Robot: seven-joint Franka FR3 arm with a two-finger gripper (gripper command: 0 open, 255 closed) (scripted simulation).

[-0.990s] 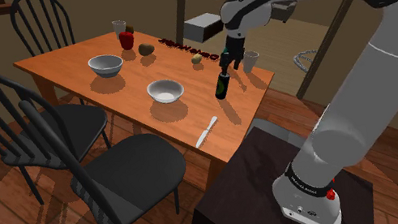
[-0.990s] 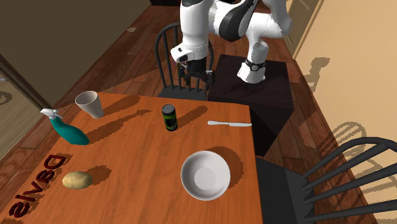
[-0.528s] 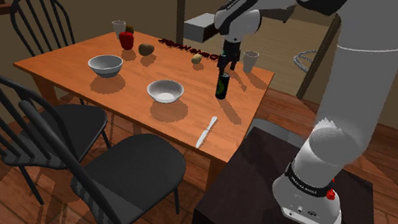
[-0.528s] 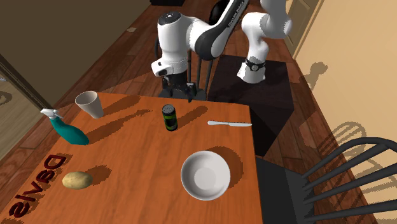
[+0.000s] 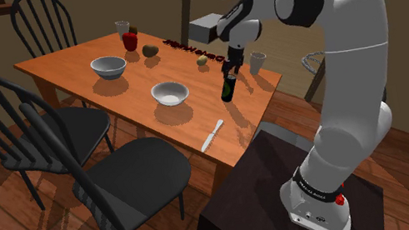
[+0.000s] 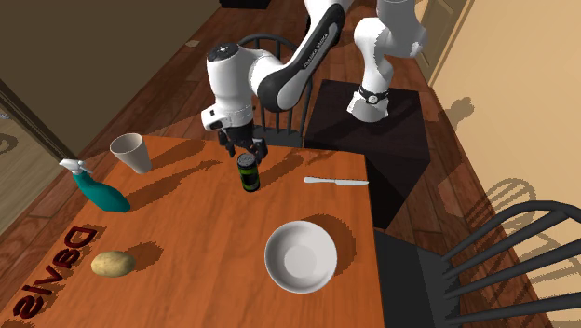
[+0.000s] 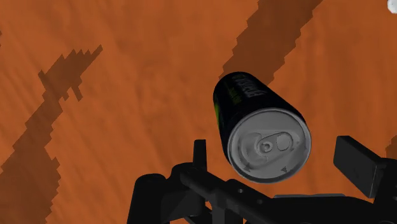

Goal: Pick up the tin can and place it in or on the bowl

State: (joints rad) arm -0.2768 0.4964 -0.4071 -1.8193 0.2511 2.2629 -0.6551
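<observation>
A dark tin can with green markings stands upright on the orange wooden table, near the table edge on the stand's side. My gripper hangs open just above it, also seen as the gripper over the can. In the wrist view the can shows its silver lid between my fingers without touching them; the gripper holds nothing. A white bowl sits further in on the table, the bowl to the can's left in the shoulder view.
A knife lies by the table edge. A white cup, a teal spray bottle and a potato stand on the can's other side. A second bowl and red cup sit farther off. Black chairs flank the table.
The arm has swung over the table, carrying the gripper from beyond the table edge to just above the can. The fingers stayed open. The can has not moved.
</observation>
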